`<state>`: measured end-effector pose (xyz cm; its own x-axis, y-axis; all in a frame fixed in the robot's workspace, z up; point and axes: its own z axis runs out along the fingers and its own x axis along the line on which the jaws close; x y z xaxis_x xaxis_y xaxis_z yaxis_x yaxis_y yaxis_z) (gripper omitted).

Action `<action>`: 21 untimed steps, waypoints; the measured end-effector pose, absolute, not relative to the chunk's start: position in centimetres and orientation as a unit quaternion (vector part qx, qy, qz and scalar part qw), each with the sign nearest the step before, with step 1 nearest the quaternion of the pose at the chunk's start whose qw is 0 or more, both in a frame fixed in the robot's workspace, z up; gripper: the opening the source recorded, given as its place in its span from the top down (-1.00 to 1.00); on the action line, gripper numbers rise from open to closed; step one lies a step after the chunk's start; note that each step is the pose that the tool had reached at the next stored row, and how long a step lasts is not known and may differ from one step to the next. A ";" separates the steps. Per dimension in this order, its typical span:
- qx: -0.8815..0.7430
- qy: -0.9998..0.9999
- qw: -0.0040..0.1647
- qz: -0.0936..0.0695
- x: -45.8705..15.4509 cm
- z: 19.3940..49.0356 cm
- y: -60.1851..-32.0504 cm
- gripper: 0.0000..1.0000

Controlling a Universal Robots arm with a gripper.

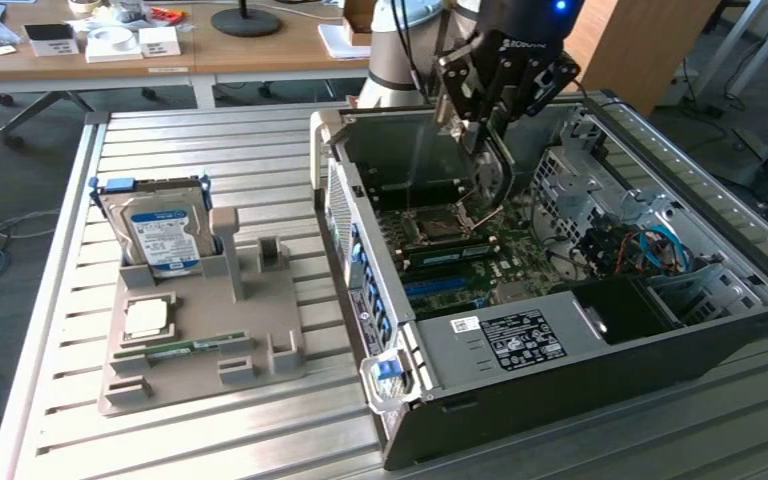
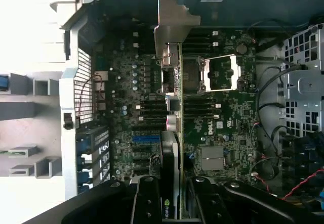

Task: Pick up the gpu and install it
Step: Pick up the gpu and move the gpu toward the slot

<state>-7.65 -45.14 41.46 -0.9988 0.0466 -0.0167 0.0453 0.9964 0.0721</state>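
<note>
**GPU INSTALLATION: CARD LIFTED, NOT YET SEATED**

Progress. At the exterior view's left, the grey moulded parts tray (image 1: 267, 335) carried the silver hard drive with the blue-white label (image 1: 164, 235), a square silver processor chip (image 1: 148, 317) and the narrow green memory stick (image 1: 192, 347). I saw no expansion card on it. I therefore rated the pick-up step as complete.

To the right of the tray stood the open black computer case (image 1: 598, 375), side panel off, with the green motherboard (image 1: 524, 255) exposed. The gpu (image 1: 498, 180), a thin green card with a dark cooler face, hung edge-down inside the case, over the board and near the square processor socket (image 1: 431, 225). In the wrist view the gpu (image 2: 175, 148) appeared edge-on, its silver metal end bracket (image 2: 174, 24) at the end far from the hand. The blue expansion slot (image 2: 147, 138) lay just beside the card and held nothing. I judged the card not seated; the installation step remained outstanding. Whether its lower edge touched the board, I could not tell.

Hand. The black gripper (image 1: 488, 122) was partly closed, clamped on the gpu's upper edge. Its fingers (image 2: 147, 204) pressed against both faces of the card.
</note>
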 end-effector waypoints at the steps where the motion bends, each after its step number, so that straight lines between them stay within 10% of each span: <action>1: 0.023 0.999 0.009 0.036 -7.4 41.5 -45.1 0.47; 21: 0.022 0.999 0.009 0.037 -2.9 41.5 -45.1 0.47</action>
